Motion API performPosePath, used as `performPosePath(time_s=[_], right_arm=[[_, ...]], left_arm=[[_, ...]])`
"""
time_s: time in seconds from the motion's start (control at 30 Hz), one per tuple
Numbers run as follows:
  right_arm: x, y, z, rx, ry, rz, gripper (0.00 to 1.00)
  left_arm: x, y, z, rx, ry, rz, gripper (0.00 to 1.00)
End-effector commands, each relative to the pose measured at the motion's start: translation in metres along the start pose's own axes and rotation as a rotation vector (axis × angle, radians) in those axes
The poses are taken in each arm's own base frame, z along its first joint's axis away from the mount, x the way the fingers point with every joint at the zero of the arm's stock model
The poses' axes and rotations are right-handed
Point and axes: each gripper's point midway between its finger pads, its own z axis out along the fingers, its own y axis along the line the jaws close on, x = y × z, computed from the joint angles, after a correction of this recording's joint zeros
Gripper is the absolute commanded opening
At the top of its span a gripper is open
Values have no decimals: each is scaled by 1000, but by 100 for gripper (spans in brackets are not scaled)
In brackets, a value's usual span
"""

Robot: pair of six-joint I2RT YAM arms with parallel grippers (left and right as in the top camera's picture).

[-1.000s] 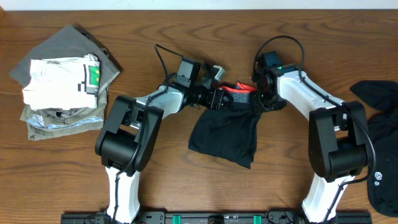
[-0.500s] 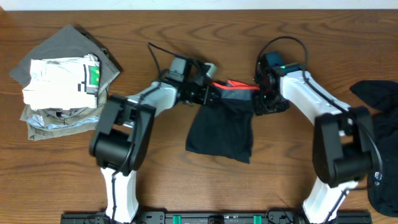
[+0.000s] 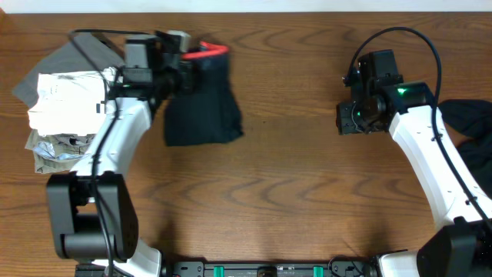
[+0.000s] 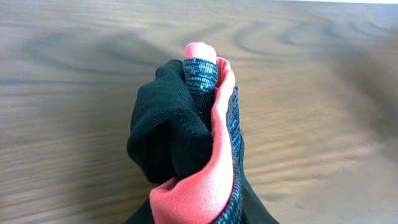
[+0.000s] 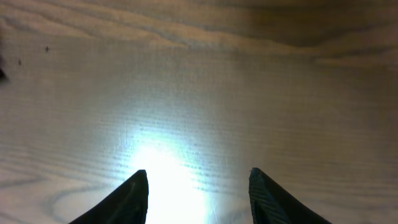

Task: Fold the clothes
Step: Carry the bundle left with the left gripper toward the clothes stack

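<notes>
The folded black trousers (image 3: 204,108) hang and rest at the back left of the table, their grey waistband edged coral red (image 3: 206,52) bunched up at the top. My left gripper (image 3: 183,68) is shut on that waistband. In the left wrist view the bunched waistband (image 4: 205,124) fills the middle and hides my fingers. My right gripper (image 3: 347,119) is over bare wood at the right, well away from the trousers. Its jaws stand open and empty (image 5: 198,180). Another black garment (image 3: 470,115) lies at the right edge, partly under the right arm.
A pile of folded clothes (image 3: 73,100), grey and white, sits at the far left, just beside the left gripper. The table's back edge (image 3: 292,11) runs close behind the trousers. Bare wood (image 3: 292,177) lies between the two arms.
My left gripper closed on the waistband and carried the trousers from the middle to the back left. The right gripper let go of them and drew away to the right.
</notes>
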Motion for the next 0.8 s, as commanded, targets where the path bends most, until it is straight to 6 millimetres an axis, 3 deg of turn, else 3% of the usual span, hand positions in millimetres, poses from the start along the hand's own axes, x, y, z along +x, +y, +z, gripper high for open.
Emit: performPosePath(time_s=[0.0, 0.2, 0.5, 0.63, 0.77], right_arm=[[1, -2, -9, 3, -11, -3, 51], [8, -2, -9, 5, 15, -2, 51], [12, -3, -8, 7, 31, -1, 52], [12, -3, -8, 7, 31, -1, 52], [12, -3, -8, 7, 31, -1, 52]], left_arm=[[-22, 35, -20, -122, -59, 39, 22], [-42, 77, -46, -199, -120, -6, 22], [-97, 116, -97, -292, -262, -13, 23], [-106, 141, -119, -342, -302, -40, 23], [-100, 169, -136, -393, -312, -77, 23]])
